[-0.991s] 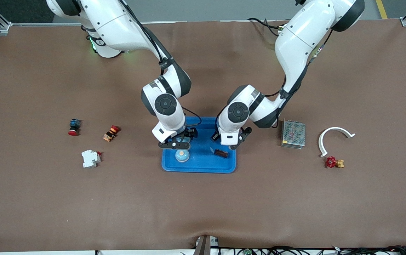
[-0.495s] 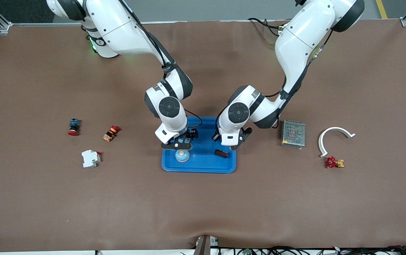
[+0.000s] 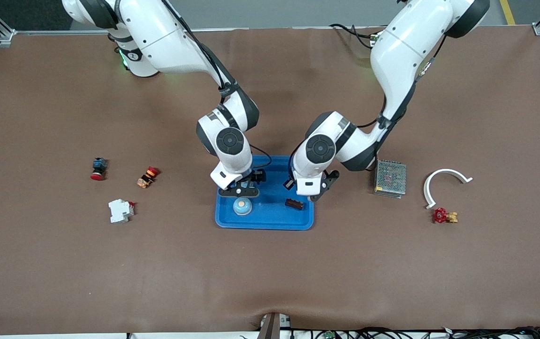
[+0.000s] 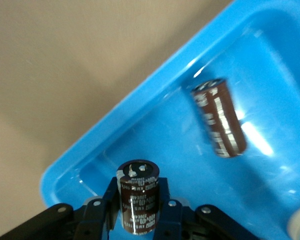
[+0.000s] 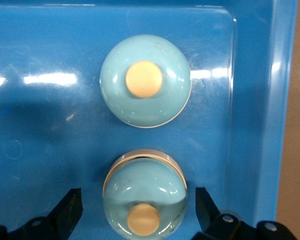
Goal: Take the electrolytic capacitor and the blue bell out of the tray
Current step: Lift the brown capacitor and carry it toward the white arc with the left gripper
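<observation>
A blue tray [image 3: 270,219] lies mid-table. My left gripper [image 4: 138,192] is shut on a dark brown capacitor [image 4: 137,202], held upright over the tray's corner [image 4: 65,175]. A second capacitor [image 4: 221,119] lies flat in the tray [image 3: 294,204]. In the front view the left hand [image 3: 314,190] hides the held one. My right gripper [image 5: 137,196] is open around a pale blue bell [image 5: 145,192] with a tan button, with a gap on each side. A second bell [image 5: 145,81] sits in the tray [image 3: 242,206], nearer the front camera than the right gripper [image 3: 239,190].
Toward the right arm's end lie a red push button [image 3: 98,168], a small orange switch [image 3: 148,177] and a white circuit breaker [image 3: 121,210]. Toward the left arm's end are a metal mesh box [image 3: 390,177], a white curved bracket [image 3: 446,181] and a red valve [image 3: 445,215].
Both hands have drifted slightly toward the left arm's end of the table, staying over the tray. The left gripper has closed on the capacitor. The right gripper has stayed open.
</observation>
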`<state>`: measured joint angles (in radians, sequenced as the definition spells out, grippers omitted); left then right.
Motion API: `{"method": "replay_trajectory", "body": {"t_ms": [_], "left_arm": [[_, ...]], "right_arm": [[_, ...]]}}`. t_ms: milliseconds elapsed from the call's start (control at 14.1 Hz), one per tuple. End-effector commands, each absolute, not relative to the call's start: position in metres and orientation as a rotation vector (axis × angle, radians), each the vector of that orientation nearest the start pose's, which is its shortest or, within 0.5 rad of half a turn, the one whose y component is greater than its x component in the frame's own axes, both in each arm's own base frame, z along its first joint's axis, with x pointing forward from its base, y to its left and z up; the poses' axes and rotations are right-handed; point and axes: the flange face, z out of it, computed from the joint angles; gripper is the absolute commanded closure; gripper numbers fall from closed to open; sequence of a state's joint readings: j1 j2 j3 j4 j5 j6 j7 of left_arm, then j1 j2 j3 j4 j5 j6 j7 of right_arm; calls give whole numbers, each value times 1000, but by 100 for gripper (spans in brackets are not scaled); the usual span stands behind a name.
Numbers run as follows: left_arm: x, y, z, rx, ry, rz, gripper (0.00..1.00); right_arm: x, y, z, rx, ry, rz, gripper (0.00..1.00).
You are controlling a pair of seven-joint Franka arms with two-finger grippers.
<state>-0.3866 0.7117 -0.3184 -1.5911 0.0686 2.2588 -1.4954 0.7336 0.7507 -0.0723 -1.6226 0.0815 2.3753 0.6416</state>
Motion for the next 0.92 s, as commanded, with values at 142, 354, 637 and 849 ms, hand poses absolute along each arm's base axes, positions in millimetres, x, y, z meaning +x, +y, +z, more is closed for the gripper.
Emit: {"method": "replay_trajectory", "body": {"t_ms": [142, 354, 637, 849], "left_arm": [[568, -374, 319, -2909, -1144, 102, 100], [578, -323, 358, -2893, -1008, 130, 100], [593, -251, 384, -2872, -896, 201, 100], [602, -185, 384, -2873, -833, 253, 100]], "right_arm": [[542, 429, 181, -3142, 21, -19, 0], [544, 426, 181, -3140, 31, -17, 0], [545, 424, 181, -3142, 2, -15, 45], [546, 425, 182, -3140, 2, -19, 61]]}}
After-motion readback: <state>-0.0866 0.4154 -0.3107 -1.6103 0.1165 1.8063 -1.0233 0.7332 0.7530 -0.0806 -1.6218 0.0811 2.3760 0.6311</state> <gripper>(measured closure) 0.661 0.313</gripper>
